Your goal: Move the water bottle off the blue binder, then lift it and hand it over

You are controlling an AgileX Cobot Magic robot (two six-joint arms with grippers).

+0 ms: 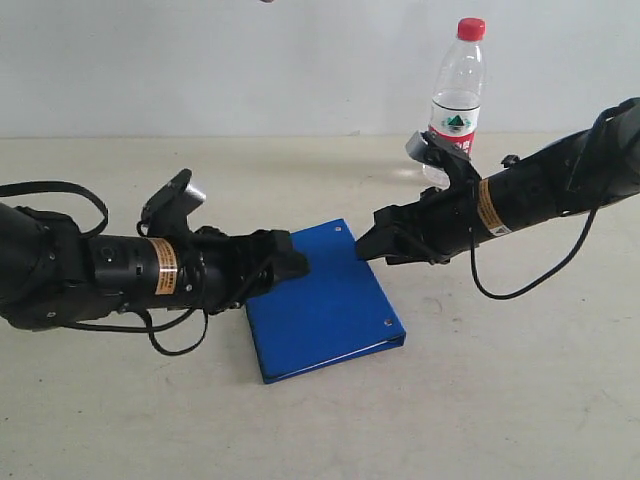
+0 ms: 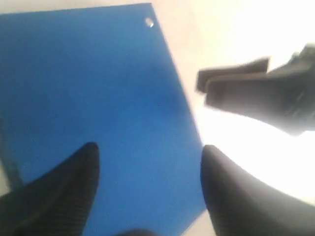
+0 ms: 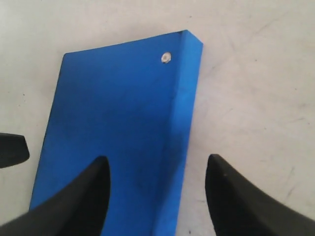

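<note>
Black and open, the left hand (image 1: 297,262) hovers at the left edge of the blue binder (image 1: 325,300), fingers spread with nothing between them. We see the binder lying flat at the middle of the tabletop (image 1: 500,400). The right hand (image 1: 366,244), also spread and empty, sits over the binder's far corner, near the left one. The water bottle (image 1: 458,100) stands upright on the tabletop just behind the right arm, off the binder; we cannot tell if they touch. We judge that the hands could collide, fingers could shove the thin binder rather than catch it, and the right arm could tip the bottle. The tabletop is pale beige, smooth and scuffed; a plain white wall (image 1: 250,60) stands behind.
</note>
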